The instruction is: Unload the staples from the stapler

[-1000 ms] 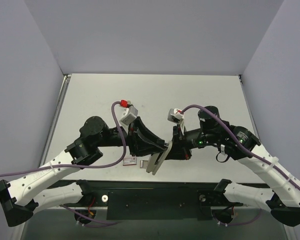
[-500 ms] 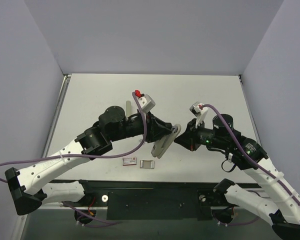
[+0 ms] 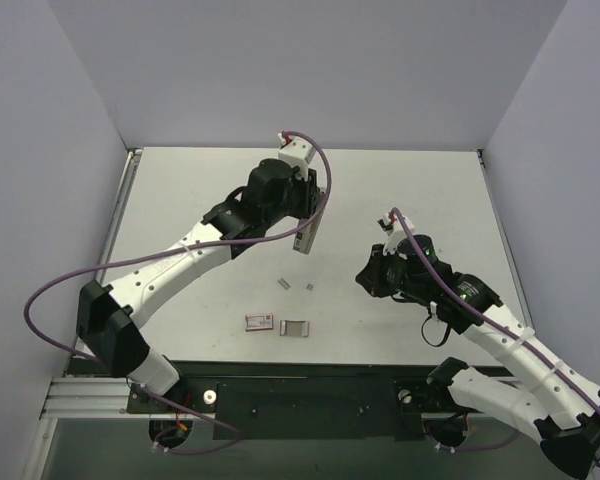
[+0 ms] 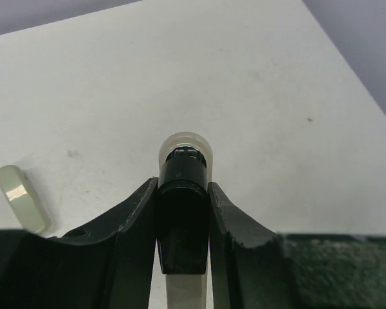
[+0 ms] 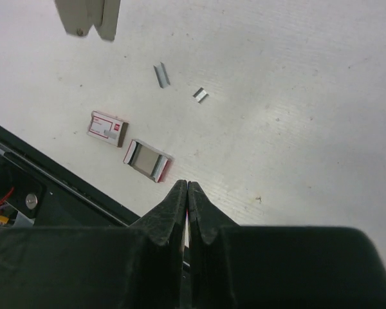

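While the left gripper [image 4: 182,188] clamps the stapler [image 3: 305,238], held aloft over the worktop's [image 3: 170,190] centre, the right gripper [image 5: 187,193] hangs pinched shut on nothing nearer the right edge. Two staple strips [image 3: 285,284] lie loose toward the near edge. Risk: any strips left inside may fall from this height and bounce off the worktop.

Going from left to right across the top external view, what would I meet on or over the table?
closed red-and-white box → longer staple strip → stapler → right gripper, jaws shut. The open box and short staple piece overlap these and are left out.
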Controlling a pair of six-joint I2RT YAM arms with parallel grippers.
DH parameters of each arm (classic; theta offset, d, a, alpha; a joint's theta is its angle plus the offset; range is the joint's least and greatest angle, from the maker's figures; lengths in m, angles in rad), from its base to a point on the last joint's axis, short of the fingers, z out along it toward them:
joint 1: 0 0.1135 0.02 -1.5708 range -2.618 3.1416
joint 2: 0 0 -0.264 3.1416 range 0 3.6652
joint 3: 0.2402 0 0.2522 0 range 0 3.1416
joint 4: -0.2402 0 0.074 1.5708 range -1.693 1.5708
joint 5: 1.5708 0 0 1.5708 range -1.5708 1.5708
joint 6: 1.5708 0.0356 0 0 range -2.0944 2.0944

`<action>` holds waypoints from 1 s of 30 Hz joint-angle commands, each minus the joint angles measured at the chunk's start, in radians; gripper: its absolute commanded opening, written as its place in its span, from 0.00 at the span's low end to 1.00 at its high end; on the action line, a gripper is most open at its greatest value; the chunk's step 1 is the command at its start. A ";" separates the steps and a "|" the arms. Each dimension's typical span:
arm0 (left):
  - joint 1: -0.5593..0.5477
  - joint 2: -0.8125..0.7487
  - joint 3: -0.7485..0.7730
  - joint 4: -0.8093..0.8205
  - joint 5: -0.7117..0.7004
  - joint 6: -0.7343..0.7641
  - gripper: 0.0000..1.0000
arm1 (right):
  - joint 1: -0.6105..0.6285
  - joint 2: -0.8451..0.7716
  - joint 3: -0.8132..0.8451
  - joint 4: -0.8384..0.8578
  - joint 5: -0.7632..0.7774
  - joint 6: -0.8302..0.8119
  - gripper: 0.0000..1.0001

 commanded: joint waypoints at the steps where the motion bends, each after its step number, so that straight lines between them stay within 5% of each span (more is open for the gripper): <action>1: 0.042 0.099 0.145 0.033 -0.152 0.045 0.00 | -0.010 0.018 -0.046 0.082 0.049 0.064 0.00; 16: 0.212 0.603 0.475 -0.104 -0.127 0.025 0.00 | -0.010 0.079 -0.118 0.160 -0.001 0.089 0.00; 30: 0.293 0.831 0.648 -0.190 -0.101 -0.022 0.04 | -0.027 0.157 -0.120 0.186 -0.007 0.083 0.00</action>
